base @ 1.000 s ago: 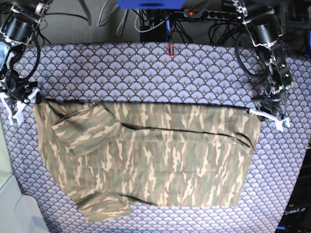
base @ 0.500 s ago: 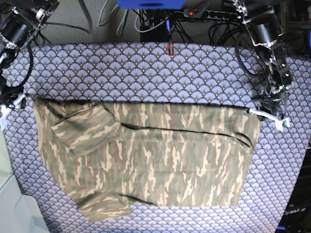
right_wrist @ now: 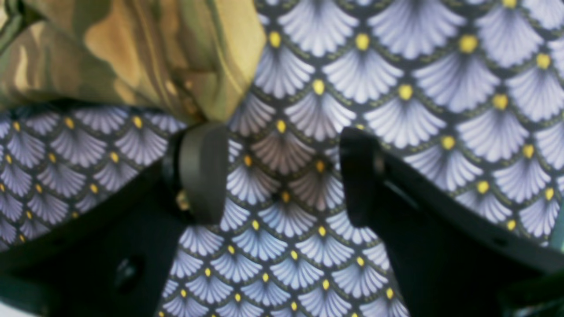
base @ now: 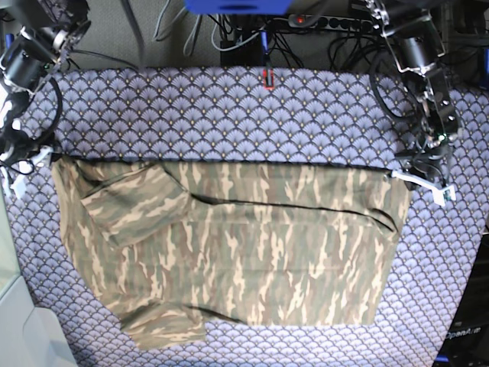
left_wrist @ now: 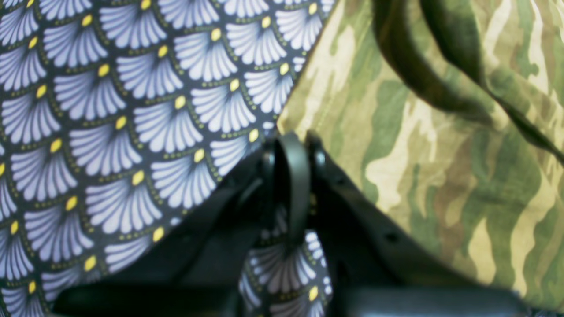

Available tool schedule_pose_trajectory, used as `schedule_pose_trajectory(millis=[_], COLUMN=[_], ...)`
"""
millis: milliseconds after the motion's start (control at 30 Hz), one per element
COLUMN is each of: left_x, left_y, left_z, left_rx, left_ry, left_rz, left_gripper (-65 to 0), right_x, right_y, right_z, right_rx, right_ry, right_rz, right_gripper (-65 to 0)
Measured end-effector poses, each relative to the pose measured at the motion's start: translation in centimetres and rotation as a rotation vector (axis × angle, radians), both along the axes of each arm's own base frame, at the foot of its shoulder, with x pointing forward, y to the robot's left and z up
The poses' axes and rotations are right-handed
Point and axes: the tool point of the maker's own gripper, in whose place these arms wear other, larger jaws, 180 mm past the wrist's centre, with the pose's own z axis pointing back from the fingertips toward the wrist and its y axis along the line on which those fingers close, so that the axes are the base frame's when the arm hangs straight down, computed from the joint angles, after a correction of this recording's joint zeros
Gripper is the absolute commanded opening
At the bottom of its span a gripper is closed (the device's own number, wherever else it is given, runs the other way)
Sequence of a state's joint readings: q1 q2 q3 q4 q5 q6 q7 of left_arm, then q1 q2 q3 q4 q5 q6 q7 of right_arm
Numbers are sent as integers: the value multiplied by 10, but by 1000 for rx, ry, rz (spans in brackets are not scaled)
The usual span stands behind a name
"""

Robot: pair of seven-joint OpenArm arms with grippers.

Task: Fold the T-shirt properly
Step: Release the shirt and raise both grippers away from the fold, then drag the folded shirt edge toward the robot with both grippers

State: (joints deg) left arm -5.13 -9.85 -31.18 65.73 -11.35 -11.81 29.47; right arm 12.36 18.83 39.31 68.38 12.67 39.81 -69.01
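The fan-scale cloth carries the T-shirt, lying part-folded across its middle and near side. At the far right corner the left gripper stays pressed shut beside the hem. At far left, the right gripper has spread wide, coming in to grasp its corner.

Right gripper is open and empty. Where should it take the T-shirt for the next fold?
Probably the T-shirt corner by the open right gripper, approached low from the patterned cloth side: that corner lies at the shirt's outer edge, lifted slightly off the cloth.
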Motion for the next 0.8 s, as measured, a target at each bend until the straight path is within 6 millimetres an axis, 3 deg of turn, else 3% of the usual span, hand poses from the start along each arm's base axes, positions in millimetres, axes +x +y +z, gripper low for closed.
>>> schedule_pose_trajectory(millis=[800], left_x=[0], left_y=[0], left_z=[0], left_rx=[-1], left_ry=[0], left_rz=[0], left_gripper=[-645], right_x=[40], right_y=[23], right_z=[15], right_rx=[16], right_ry=[-63], right_rz=[57], right_gripper=[-245])
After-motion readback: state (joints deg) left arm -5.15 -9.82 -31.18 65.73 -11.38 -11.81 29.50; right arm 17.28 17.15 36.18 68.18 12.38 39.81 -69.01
